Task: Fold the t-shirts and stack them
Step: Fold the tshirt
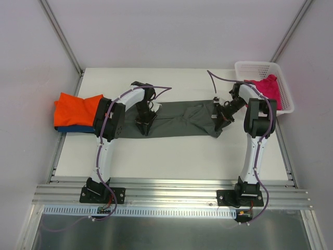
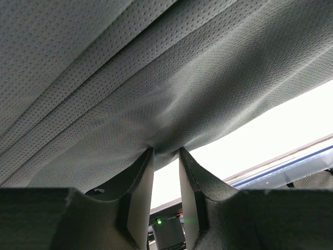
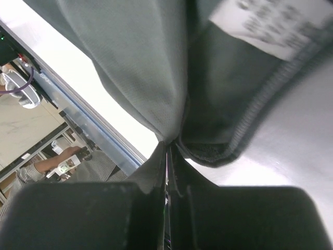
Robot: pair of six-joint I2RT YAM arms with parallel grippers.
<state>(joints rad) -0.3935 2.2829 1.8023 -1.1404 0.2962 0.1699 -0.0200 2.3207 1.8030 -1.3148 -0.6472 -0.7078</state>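
A dark grey t-shirt (image 1: 182,120) lies as a long band across the middle of the table. My left gripper (image 1: 144,125) is at its left end; in the left wrist view the jaws (image 2: 165,151) stand narrowly apart with a bunch of grey cloth (image 2: 156,78) pinched at their tips. At the shirt's right end my right gripper (image 1: 217,121) is shut on a fold of the cloth (image 3: 140,62), its tips (image 3: 169,143) pressed together beside a hem and a white label (image 3: 270,26). A folded orange t-shirt (image 1: 75,108) rests on a blue one (image 1: 73,128) at the far left. A magenta t-shirt (image 1: 268,88) lies in the basket.
The white mesh basket (image 1: 255,66) stands at the back right corner of the table (image 1: 171,156). Metal rails run along the near edge (image 1: 171,195), and frame posts rise at both back corners. Grey walls close in both sides.
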